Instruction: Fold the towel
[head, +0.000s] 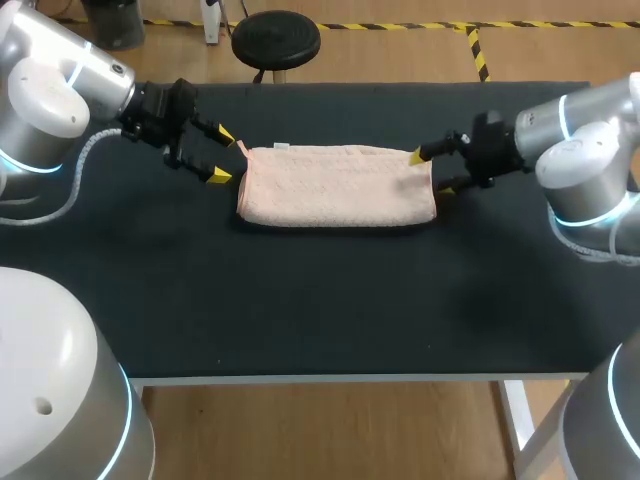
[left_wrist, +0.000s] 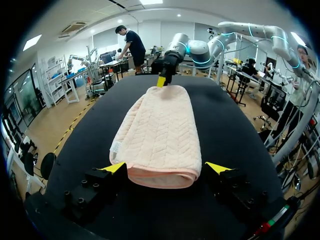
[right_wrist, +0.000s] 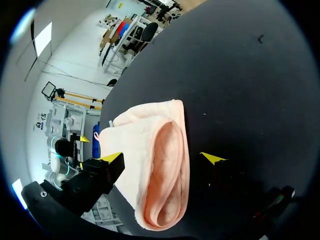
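A pale pink towel (head: 335, 187), folded into a long band, lies flat across the middle of the black table (head: 330, 300). My left gripper (head: 223, 156) stands open at its left end, yellow tips just off the edge. In the left wrist view the towel (left_wrist: 160, 130) stretches ahead of the left gripper (left_wrist: 166, 169), its near fold lying between the open fingers. My right gripper (head: 430, 172) is open at the right end. In the right wrist view the towel's rolled end (right_wrist: 162, 190) sits between the fingers of the right gripper (right_wrist: 162, 158).
Bare black tabletop runs all round the towel, with wide room toward the front edge (head: 330, 378). From the left wrist, my right gripper (left_wrist: 161, 80) shows at the towel's far end.
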